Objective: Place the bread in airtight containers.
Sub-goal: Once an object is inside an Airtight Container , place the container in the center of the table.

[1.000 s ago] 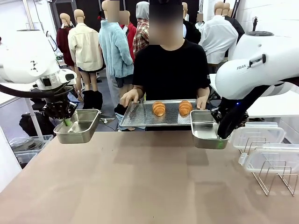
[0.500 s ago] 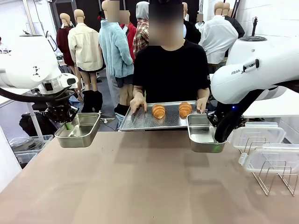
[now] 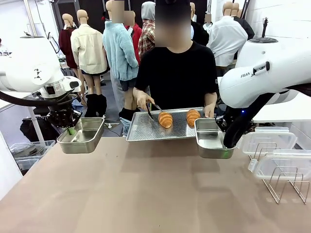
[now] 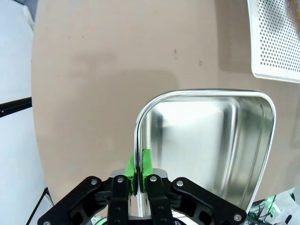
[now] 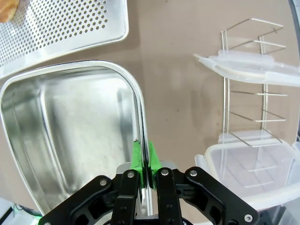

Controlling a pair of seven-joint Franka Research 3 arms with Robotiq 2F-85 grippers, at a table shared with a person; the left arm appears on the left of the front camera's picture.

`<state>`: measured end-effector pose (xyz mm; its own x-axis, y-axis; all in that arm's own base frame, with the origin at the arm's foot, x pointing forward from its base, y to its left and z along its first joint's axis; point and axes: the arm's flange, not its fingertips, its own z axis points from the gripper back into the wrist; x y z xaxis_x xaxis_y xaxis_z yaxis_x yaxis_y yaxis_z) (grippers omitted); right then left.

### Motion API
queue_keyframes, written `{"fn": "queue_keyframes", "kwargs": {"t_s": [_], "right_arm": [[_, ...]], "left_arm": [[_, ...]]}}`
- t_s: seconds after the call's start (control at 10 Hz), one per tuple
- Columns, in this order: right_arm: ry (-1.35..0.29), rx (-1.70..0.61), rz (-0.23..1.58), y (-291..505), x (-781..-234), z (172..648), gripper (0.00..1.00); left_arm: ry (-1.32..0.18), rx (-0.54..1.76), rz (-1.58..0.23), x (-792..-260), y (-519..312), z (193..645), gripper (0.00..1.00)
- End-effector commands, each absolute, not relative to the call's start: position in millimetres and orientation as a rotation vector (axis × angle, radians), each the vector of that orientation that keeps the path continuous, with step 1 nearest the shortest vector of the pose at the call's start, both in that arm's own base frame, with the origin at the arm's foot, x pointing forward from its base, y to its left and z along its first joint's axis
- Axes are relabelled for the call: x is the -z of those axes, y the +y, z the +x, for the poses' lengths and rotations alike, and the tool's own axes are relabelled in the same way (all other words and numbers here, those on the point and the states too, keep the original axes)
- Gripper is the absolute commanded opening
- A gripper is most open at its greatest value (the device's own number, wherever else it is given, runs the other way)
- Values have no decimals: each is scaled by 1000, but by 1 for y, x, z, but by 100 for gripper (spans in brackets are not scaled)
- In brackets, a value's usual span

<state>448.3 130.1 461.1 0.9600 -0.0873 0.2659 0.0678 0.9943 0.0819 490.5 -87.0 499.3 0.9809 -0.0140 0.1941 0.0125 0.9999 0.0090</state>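
Two croissants [image 3: 165, 119] [image 3: 193, 117] lie on a perforated steel tray [image 3: 146, 131] that a person holds at the table's far edge. The person's other hand holds tongs [image 3: 153, 108] with their tips at the left croissant. My left gripper [image 3: 71, 129] is shut on the rim of a small steel pan [image 3: 83, 137], held above the table at the left; its green pads [image 4: 146, 160] pinch the rim of the empty pan [image 4: 206, 140]. My right gripper [image 3: 227, 144] is shut on the rim of a second empty pan [image 3: 209, 140] just right of the tray, pads [image 5: 153, 158] clamping that pan [image 5: 70, 136].
A wire rack [image 3: 284, 182] carrying clear plastic lids [image 3: 277, 162] stands at the table's right edge, close to my right arm; the rack [image 5: 251, 101] is beside the right pan in the right wrist view. The brown tabletop [image 3: 146, 194] lies open in front.
The person lifted the tongs off the tray and brought them to the left croissant. The tray shifted slightly right. Both pans settled a little inward early on, then stayed still.
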Motion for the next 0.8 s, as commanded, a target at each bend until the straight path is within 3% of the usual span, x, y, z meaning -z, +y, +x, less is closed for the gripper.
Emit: {"fn": "queue_keyframes", "kwargs": {"t_s": [0.0, 0.7], "right_arm": [[-298, 67, 69, 130, -462, 451, 0], [-298, 67, 69, 130, -462, 451, 0]], "left_arm": [[-219, 28, 9, -502, -86, 490, 0], [-219, 28, 9, -502, -86, 490, 0]]}}
